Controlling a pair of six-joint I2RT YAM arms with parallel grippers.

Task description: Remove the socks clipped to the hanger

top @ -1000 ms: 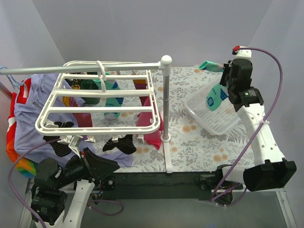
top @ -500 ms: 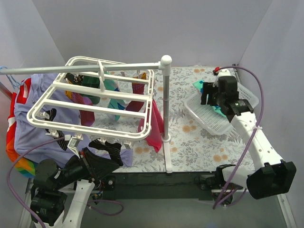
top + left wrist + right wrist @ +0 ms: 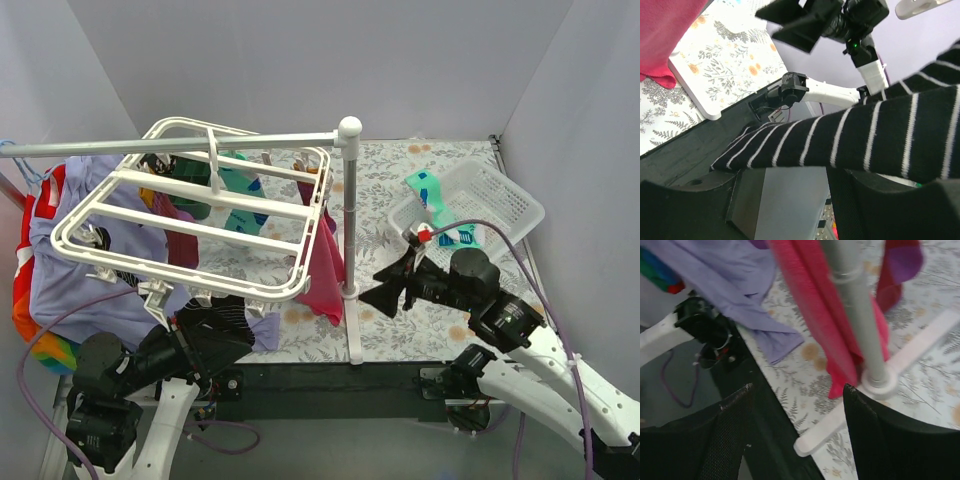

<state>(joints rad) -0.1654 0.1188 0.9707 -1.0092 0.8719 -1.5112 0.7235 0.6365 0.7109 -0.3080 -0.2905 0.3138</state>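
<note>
**Socks hang clipped under the hanger; one sock already lies right of it, in the basket.**

At the near edge of the hanger, the left gripper has its fingers partly apart with the black striped sock lying across them; a firm pinch cannot be confirmed. Under the hanger's crossbars hang a teal sock and a magenta sock. These look light, limp and stretchy, so they are best pinched near the clipped cuff and drawn straight down. Just right of the hanger, the right gripper gapes wide and empty. Farther right of the hanger, the basket holds a loose teal sock.
</note>
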